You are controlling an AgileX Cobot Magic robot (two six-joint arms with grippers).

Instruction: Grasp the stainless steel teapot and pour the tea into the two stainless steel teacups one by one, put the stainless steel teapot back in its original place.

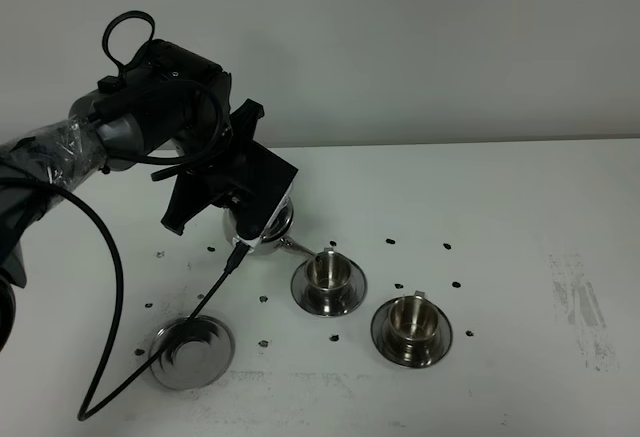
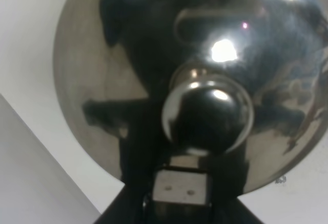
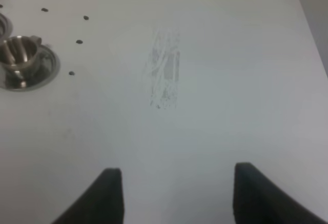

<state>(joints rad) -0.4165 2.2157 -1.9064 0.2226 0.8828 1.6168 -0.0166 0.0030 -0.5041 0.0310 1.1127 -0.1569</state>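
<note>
1. One steel teapot (image 1: 262,223) hangs tilted in my left hand (image 1: 240,199). Its thin spout (image 1: 300,248) points down at the rim of the nearer teacup (image 1: 328,269).
2. On the left wrist camera the domed lid (image 2: 113,80) and its round knob (image 2: 207,117) fill the view. The left hand is closed on the pot and carries it, but I cannot tell exactly where the fingers grip.
3. Two teacups stand to the right of the pot. The nearer is on its saucer (image 1: 328,302) just beside the spout, and the second teacup (image 1: 412,319) is further right, toward the front edge.
4. The pot's round saucer (image 1: 190,353), ringed by black dots (image 1: 264,300), lies bare on the bench (image 1: 500,207), front-left of the pot and apart from it.
5. My right hand (image 3: 179,196) hovers wide open, holding nothing, over white bench near a scuffed patch (image 3: 165,73).
</note>
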